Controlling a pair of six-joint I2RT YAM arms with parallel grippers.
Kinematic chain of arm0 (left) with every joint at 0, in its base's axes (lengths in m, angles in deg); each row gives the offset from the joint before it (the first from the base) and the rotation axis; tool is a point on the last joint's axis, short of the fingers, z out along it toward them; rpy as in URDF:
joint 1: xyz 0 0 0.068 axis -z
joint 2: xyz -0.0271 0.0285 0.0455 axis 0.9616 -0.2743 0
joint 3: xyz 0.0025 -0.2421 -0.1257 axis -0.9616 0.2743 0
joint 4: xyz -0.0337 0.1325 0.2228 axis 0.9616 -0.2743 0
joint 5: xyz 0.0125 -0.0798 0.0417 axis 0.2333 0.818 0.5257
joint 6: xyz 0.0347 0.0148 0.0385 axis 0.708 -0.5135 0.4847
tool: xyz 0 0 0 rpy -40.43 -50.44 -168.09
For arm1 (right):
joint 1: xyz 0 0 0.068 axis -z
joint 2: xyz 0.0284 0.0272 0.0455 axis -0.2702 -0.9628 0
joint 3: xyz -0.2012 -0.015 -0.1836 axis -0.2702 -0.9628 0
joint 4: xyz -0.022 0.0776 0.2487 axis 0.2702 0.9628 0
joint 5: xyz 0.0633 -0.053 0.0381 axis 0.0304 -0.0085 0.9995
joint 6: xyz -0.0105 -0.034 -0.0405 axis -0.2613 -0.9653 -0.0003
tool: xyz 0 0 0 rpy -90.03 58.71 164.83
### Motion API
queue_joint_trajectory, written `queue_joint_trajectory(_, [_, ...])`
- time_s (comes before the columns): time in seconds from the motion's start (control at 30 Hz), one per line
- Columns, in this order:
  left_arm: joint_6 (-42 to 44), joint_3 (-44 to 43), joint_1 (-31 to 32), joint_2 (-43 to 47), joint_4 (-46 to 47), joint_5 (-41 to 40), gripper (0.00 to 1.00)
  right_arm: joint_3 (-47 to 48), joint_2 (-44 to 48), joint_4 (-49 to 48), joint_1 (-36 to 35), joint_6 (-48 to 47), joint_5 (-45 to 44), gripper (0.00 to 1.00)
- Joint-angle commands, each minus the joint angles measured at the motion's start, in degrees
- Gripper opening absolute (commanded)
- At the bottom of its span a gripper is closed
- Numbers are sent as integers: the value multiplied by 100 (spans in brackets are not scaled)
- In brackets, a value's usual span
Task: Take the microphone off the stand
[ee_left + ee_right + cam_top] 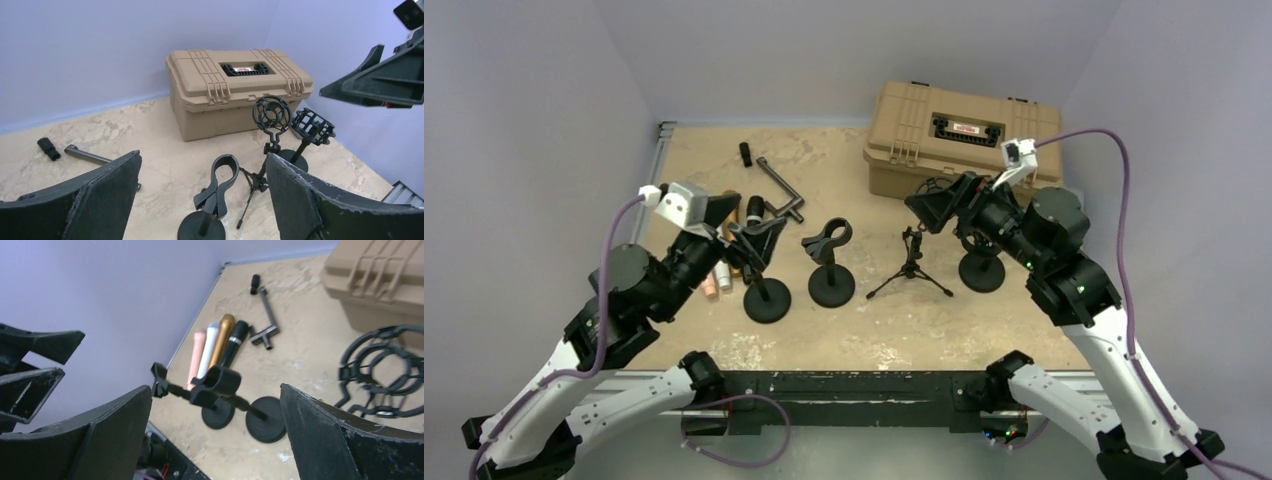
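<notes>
Top external view: a tan case (964, 130) is set back right, seemingly out of the working area. A row of stands (831, 283) is kept within both arms' reach. The left gripper (203, 157) and right gripper (216, 389) are held spread, empty. Four microphones (223, 335) are laid side by side near the left wall. No stand is seen holding one, so removal is judged done.

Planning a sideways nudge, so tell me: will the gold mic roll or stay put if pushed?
Probably rolls: the gold mic is a round tube lying flat on the table. The white mic and black mic lie close beside it, so they would likely shift too. Its glossy body may slip.
</notes>
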Motion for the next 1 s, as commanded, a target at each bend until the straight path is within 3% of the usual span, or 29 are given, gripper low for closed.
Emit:
queue_joint_trajectory(0.0, [-554,207,-29,488,55,-259,91,195,-142,50,-1026,89,-1297,99])
queue_joint_trajectory(0.2, [-1433,234,-29,1353,-860,-420,92,260,-180,368,-1471,-181,-2167,99])
queue_joint_trajectory(0.47, [-1503,-163,-29,2037,-1670,-988,92,-100,483,-738,-1508,-498,-1909,99])
queue_joint_trajectory(0.97, [-1477,-159,-29,2774,-995,-1323,96,-1194,1844,-2087,-1510,-482,-2017,99])
